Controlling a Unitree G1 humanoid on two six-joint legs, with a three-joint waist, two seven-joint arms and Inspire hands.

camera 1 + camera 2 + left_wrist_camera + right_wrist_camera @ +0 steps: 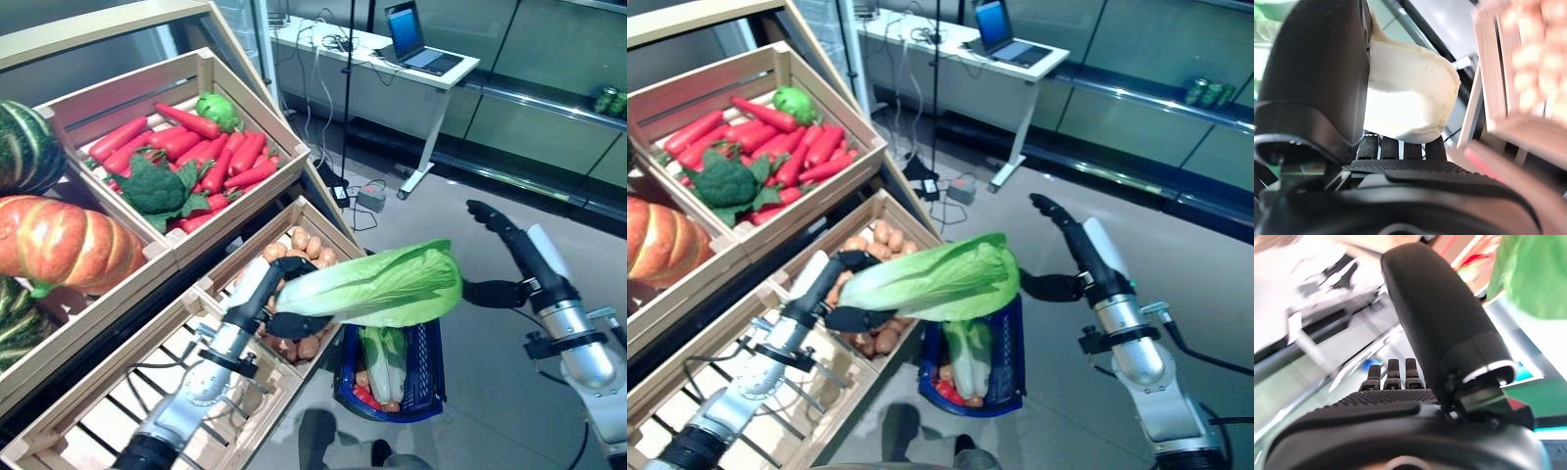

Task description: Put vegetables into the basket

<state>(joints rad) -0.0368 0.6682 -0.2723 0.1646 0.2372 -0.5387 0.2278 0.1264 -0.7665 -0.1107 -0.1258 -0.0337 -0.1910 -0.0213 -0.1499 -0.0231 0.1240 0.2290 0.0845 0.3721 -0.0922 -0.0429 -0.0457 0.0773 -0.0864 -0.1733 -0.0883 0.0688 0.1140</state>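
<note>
A big napa cabbage [377, 287] is being held by its pale stalk end in the left hand [286, 323], with fingers and thumb curled round the white base, which is also what gets shown up close in the left wrist view as a creamy lump [1408, 105] pinned between thumb and fingers. The leafy green end is stuck out sideways and hangs right above the blue basket [423, 377], which sits on the floor just beside the potato crate [306, 257] and already has another cabbage [384, 362] and something red tucked inside. The right hand [509, 264] is held up off to the side, well apart from the basket, fingers straight and nothing carried. Handling-wise, the cabbage can be judged light for its bulk, firm and fairly stiff at the base but floppy and easily bruised at the frilly top, so the stalk end is probably the right place for it to be gripped, and that's where it's gripped now. Being held from one end only, some droop or swing at the leafy side should be expected, and the waxy ribs could slip if the squeeze is eased too early. The basket looks narrow next to the cabbage's length, and space is already taken up, so it would likely need to be tipped leaf-end down or laid alongside the other one before being let go. Too hard a squeeze isn't needed; crushed ribs are the main thing to be avoided.
</note>
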